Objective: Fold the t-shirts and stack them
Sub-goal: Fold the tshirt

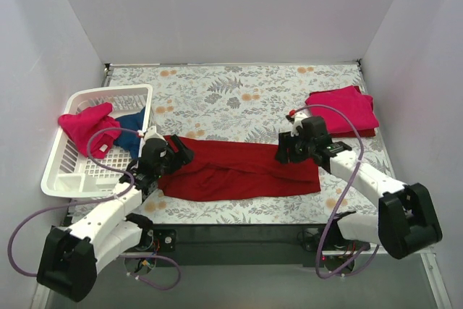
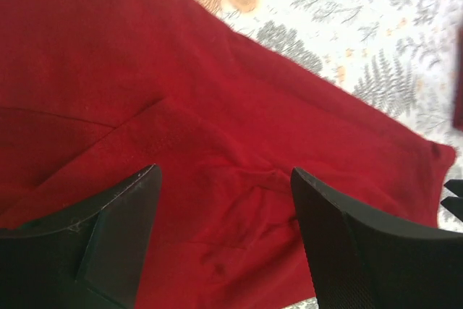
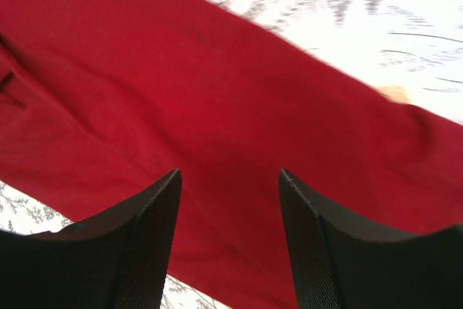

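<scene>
At the left edge of the floral worktop sits a white slatted plastic basket. A crumpled bright pinkish-red t-shirt lies in it against its left rim, and a navy blue t-shirt is bunched just beside it in the basket's right corner.

Next to the basket, the left arm reaches forward, and the left jaws stand released over the left end of the large dark red t-shirt. In the left wrist view the 2 black fingers are spread wide, and the dark red cloth fills the gap between them, showing a folded flap and a few creases.

The dark red t-shirt lies flat as 1 long band across the near middle of the worktop, running between the 2 arms.

At its right end the right arm comes in from the near right corner. The right jaws are released too: the right wrist view shows both fingers parted, with smooth red cloth between and beyond them.

Farther right, near the far corner, rests a folded pile of bright pinkish-red t-shirts, well apart from the dark red one. I cannot tell how many are in the pile.
</scene>
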`<state>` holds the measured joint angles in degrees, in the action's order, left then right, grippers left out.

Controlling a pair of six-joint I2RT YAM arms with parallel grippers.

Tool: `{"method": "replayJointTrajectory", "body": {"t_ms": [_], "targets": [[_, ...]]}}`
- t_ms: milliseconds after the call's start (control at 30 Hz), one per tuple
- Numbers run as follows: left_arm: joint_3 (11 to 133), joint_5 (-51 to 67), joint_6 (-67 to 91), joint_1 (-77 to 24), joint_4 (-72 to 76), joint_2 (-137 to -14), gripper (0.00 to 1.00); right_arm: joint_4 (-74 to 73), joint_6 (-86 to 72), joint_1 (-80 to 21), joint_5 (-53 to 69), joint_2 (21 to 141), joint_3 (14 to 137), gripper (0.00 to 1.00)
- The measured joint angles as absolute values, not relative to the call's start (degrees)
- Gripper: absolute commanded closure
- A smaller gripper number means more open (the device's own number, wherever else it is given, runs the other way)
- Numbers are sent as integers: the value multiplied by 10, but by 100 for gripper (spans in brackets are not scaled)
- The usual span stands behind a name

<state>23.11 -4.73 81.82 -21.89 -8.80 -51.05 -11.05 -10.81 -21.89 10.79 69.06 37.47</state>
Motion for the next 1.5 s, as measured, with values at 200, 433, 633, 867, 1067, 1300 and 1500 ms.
{"method": "replayJointTrajectory", "body": {"t_ms": [200, 433, 633, 867, 1067, 1300, 1500], "targets": [[232, -27, 812, -220, -38, -622, 33, -60, -124, -288, 112, 784, 369, 51], [283, -12, 792, -225, 33, -760, 32, -15, -150, -298, 114, 826, 366, 55], [384, -3, 762, -228, 99, -900, 32, 32, -190, -337, 113, 828, 349, 57], [524, 17, 717, -235, 122, -1036, 32, -5, -259, -419, 90, 765, 312, 56], [666, 42, 691, -238, 124, -1150, 32, -76, -299, -455, 67, 728, 309, 55], [824, 90, 656, -261, 136, -1265, 32, -80, -309, -470, 54, 751, 329, 55], [891, 119, 629, -283, 142, -1289, 30, -113, -282, -474, 4, 762, 405, 53]]}}
